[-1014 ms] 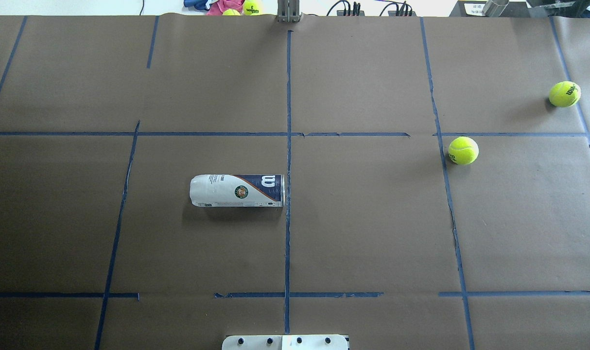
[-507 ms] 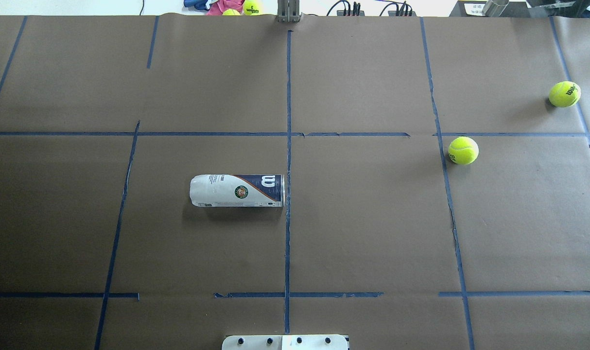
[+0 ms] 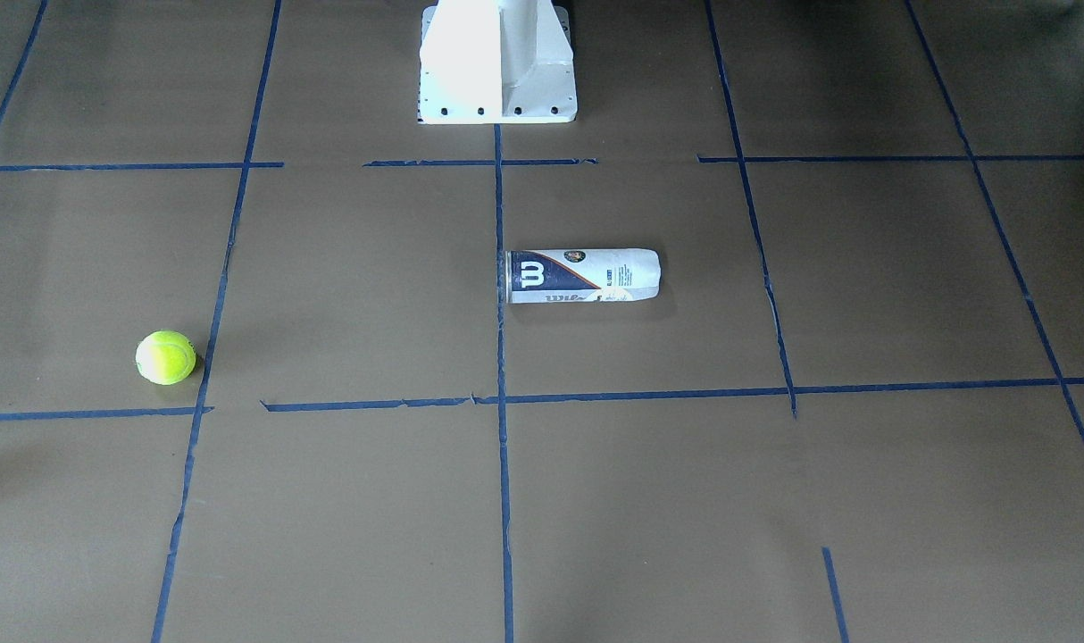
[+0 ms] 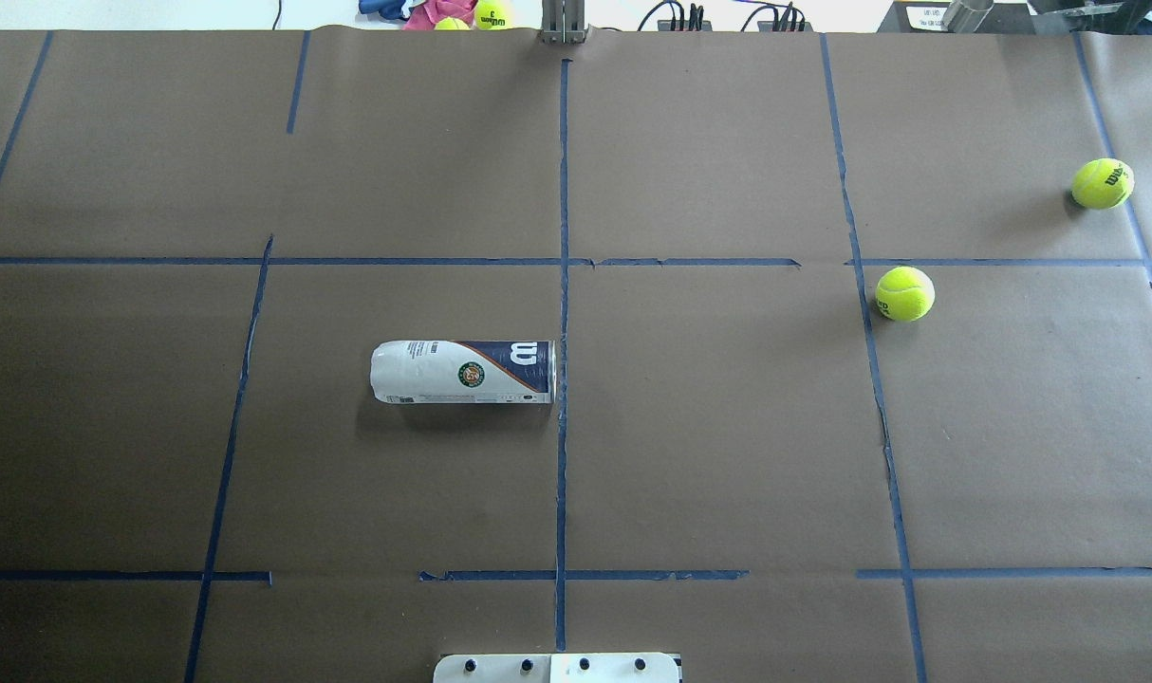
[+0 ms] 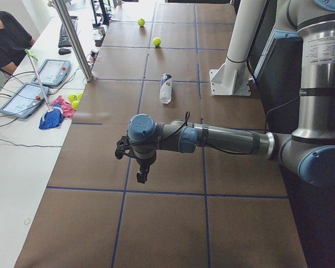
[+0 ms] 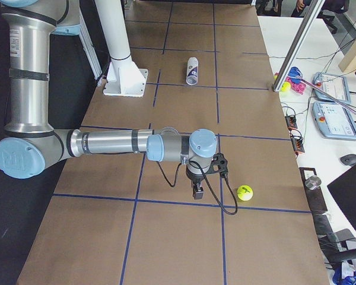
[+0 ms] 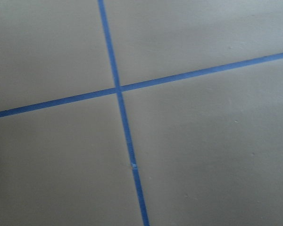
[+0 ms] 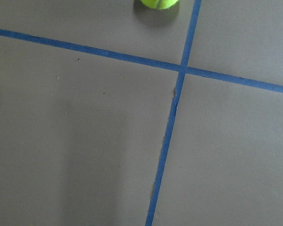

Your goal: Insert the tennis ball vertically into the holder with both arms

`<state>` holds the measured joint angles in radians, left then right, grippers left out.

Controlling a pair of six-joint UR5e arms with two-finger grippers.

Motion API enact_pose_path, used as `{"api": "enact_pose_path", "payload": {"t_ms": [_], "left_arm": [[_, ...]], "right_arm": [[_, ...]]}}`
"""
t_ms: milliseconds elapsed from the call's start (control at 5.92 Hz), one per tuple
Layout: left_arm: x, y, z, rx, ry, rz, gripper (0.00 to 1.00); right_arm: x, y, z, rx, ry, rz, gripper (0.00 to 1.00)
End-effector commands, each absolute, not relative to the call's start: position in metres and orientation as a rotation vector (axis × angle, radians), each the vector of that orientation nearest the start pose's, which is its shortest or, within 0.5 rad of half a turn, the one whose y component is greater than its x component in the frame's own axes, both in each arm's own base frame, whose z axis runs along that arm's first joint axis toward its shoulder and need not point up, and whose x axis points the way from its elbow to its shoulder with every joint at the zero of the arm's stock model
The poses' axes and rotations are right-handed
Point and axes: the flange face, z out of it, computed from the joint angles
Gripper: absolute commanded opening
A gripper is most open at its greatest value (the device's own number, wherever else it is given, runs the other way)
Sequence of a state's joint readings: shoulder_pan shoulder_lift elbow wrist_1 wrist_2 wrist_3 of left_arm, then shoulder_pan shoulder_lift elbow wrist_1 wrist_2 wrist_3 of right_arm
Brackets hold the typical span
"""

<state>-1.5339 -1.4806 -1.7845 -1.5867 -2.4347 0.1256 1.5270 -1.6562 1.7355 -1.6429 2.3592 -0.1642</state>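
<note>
The holder (image 4: 462, 372) lies on its side left of the table's centre line, its navy "W" end toward the centre; it also shows in the front view (image 3: 582, 275). One tennis ball (image 4: 904, 293) rests at mid right and a second tennis ball (image 4: 1103, 183) at the far right. The right wrist view shows a ball (image 8: 159, 2) at its top edge. My left gripper (image 5: 140, 177) hangs over the table's left end and my right gripper (image 6: 197, 191) over the right end, beside a ball (image 6: 244, 192). I cannot tell whether either is open or shut.
The white robot pedestal (image 3: 497, 62) stands at the robot's edge of the table. Spare balls and a pink cloth (image 4: 443, 13) lie beyond the far edge. A metal pole (image 5: 72, 39), tablets and an operator (image 5: 5, 39) are on that far side.
</note>
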Motion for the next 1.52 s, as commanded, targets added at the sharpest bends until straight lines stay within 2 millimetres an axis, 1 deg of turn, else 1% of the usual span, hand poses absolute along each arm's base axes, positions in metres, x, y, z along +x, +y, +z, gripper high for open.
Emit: {"api": "enact_pose_path", "payload": {"t_ms": [0, 169, 338, 507, 676, 845, 1014, 1183, 1352], "left_arm": [[-0.006, -0.462, 0.544, 0.253, 0.895, 0.302, 1.0], [0.024, -0.472, 0.5, 0.33, 0.916, 0.334, 1.0], [0.036, -0.478, 0.475, 0.473, 0.919, 0.418, 1.0], [0.065, -0.488, 0.442, 0.522, 0.932, 0.491, 1.0], [0.106, -0.494, 0.407, 0.566, 0.919, 0.571, 1.0], [0.151, -0.48, 0.371, 0.595, 0.957, 0.679, 1.0], [0.193, -0.479, 0.327, 0.644, 0.988, 0.772, 1.0], [0.264, -0.464, 0.289, 0.695, 0.99, 0.894, 1.0], [0.317, -0.444, 0.269, 0.732, 0.961, 0.955, 1.0]], "right_arm": [[0.042, -0.457, 0.624, 0.054, -0.79, -0.199, 1.0], [0.042, -0.458, 0.623, 0.056, -0.789, -0.201, 1.0], [0.042, -0.459, 0.622, 0.059, -0.788, -0.203, 1.0], [0.042, -0.459, 0.622, 0.059, -0.789, -0.202, 1.0], [0.042, -0.459, 0.62, 0.065, -0.787, -0.205, 1.0], [0.042, -0.459, 0.62, 0.063, -0.789, -0.204, 1.0], [0.042, -0.459, 0.619, 0.065, -0.789, -0.205, 1.0], [0.042, -0.46, 0.618, 0.067, -0.787, -0.205, 1.0], [0.043, -0.462, 0.617, 0.071, -0.789, -0.204, 1.0]]}}
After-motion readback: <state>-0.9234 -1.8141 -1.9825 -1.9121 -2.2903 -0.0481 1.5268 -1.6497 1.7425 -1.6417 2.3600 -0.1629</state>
